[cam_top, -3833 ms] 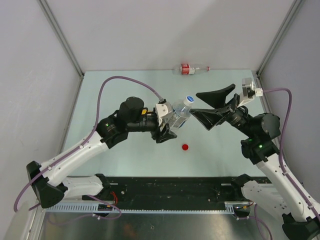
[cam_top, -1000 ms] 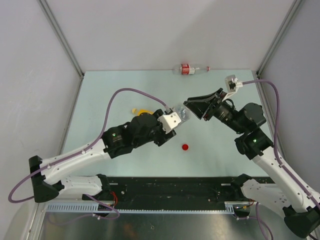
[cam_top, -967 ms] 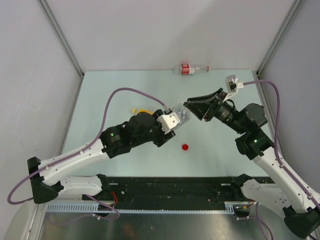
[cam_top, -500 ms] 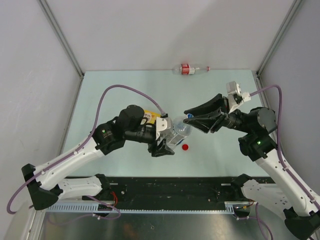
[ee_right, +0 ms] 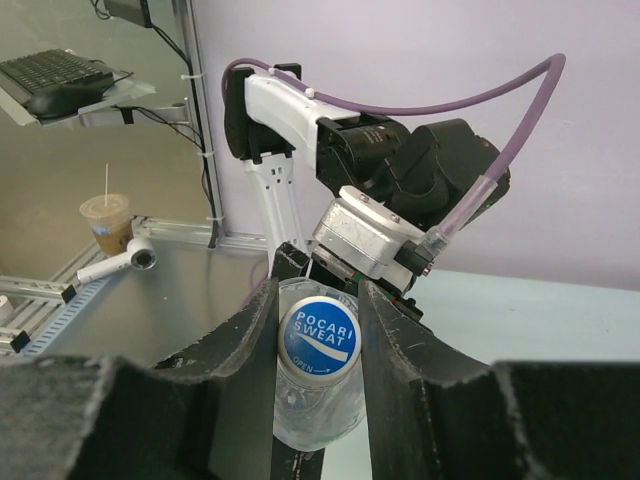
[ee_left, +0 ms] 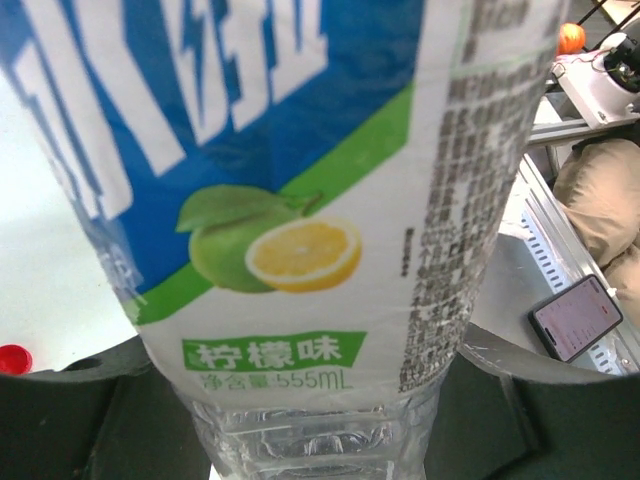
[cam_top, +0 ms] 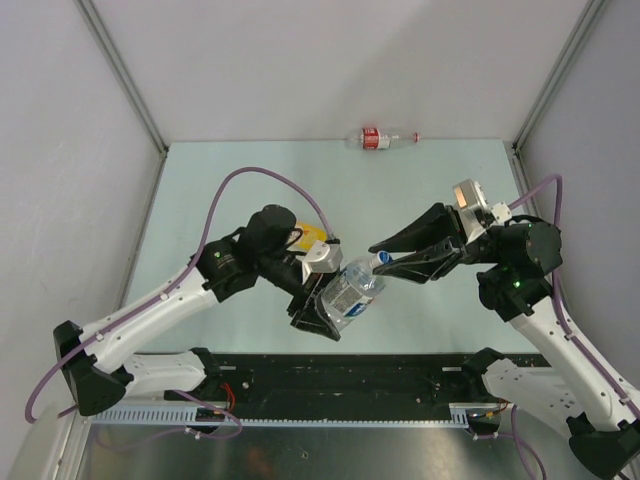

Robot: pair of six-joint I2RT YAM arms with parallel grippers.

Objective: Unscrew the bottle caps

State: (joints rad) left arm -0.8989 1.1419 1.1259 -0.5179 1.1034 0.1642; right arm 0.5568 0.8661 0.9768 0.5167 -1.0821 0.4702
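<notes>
As right claw (ee_right: 318, 292) grips blue cap (ee_right: 320, 338), fingers (ee_right: 252, 345) hide its rim.

Short bottle (cam_top: 355, 288): clear thin plastic, ribbed, glossy; label (ee_left: 300, 200) = shiny printed film. Blue cap (ee_right: 320, 336): smooth plastic, semi-gloss w/ white print. Red cap (ee_left: 12, 358): glossy plastic. Right hand (ee_right: 318, 305) fingers (ee_right: 235, 380): matt blk, grainy; left hand (ee_left: 300, 410) fingers (ee_left: 60, 420) same. Arm shells (cam_top: 140, 315): white gloss plastic. Bench (cam_top: 200, 180): matt, smooth. Front plate (cam_top: 330, 450): brushed metal, dull sheen. Walls (cam_top: 300, 60): matt grey.
</notes>
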